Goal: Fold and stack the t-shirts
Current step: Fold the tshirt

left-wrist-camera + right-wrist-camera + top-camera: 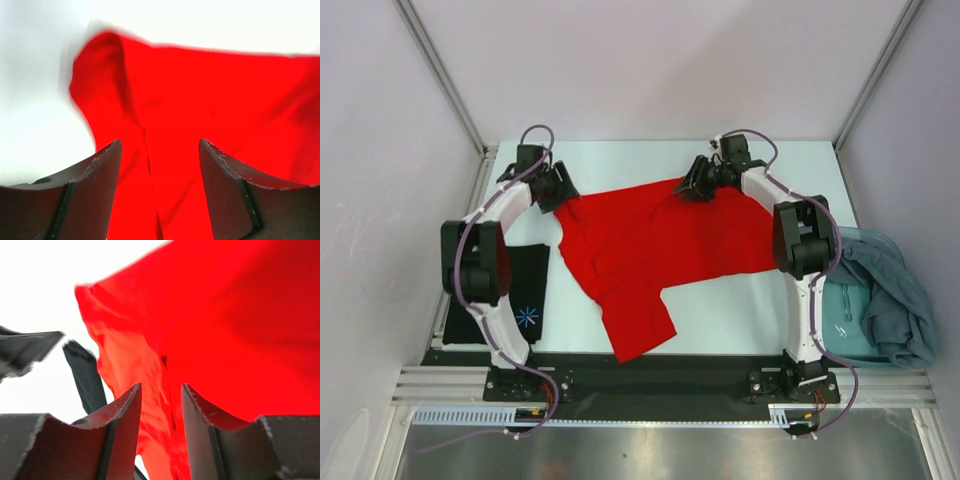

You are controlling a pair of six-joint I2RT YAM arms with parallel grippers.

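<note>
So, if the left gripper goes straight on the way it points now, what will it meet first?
Probably the bright red cloth t-shirt, just beyond the left gripper; depth is unclear.

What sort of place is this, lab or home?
Probably a lab cell: white table walled by plain panels on metal framing, two robot arms bolted at its edge, red t-shirt spread between them.

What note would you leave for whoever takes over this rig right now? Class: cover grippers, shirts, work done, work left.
Left gripper: open, at the red shirt's far left corner.
Right gripper: open, at its far edge.
Red shirt: spread mid-table, rumpled, unfolded.
Black shirt: folded, near left.
Teal-grey shirts: heaped at the right edge.
Done: black folded.
Left: fold red and the heap, stack all.
</note>
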